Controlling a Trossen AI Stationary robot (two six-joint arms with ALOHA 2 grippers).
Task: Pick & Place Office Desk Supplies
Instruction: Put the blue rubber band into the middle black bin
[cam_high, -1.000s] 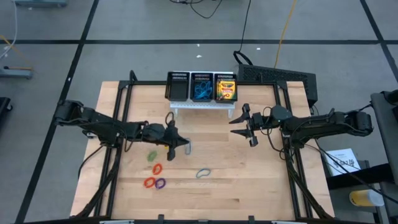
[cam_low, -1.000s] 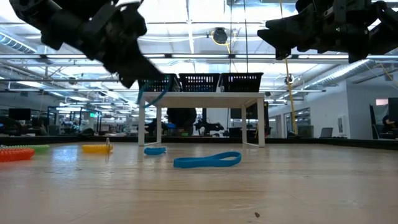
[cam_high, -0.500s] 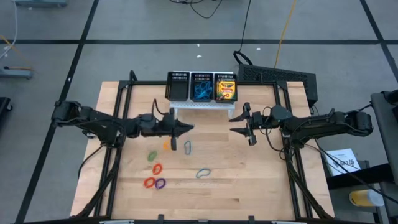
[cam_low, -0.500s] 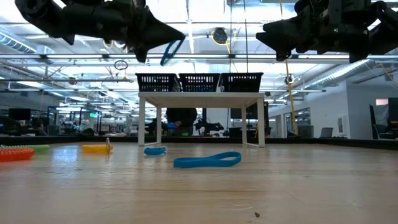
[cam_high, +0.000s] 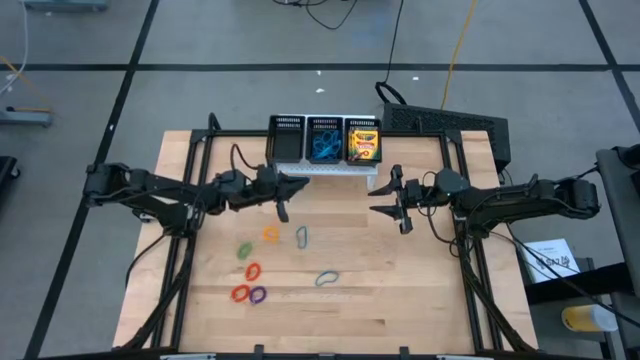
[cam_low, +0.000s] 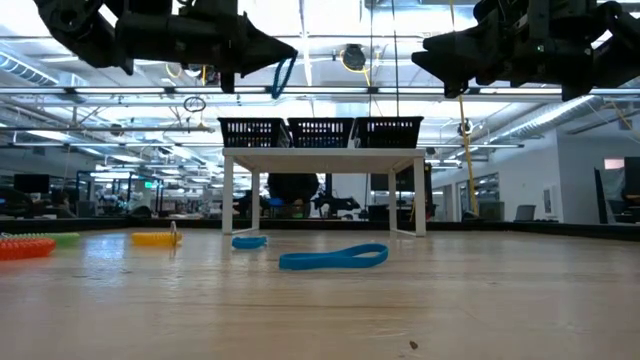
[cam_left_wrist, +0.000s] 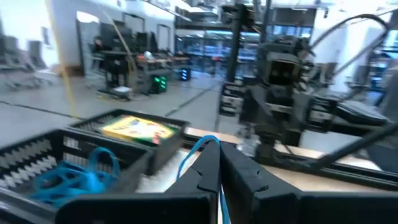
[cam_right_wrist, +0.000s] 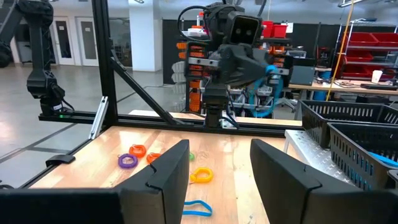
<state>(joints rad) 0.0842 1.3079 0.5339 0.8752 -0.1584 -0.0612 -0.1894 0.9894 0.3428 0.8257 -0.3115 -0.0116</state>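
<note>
Above wooden table (cam_high: 400, 300), left gripper (cam_high: 290, 188) pinches a blue loop (cam_low: 283, 77); right gripper (cam_high: 392, 203) hangs spread, empty.

I count two blue loops (cam_high: 302, 237) lying on the table, plus one more in the left gripper (cam_high: 283, 207). Small coloured loops (cam_high: 251, 271): five. The organiser (cam_high: 286, 139) shows three compartments, one with a tangle of blue loops, one with crayon boxes (cam_high: 364, 143), number unclear.

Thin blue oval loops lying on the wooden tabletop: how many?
2 blue loops: one beside the small orange loop, the other farther from the black mesh organiser.
</note>
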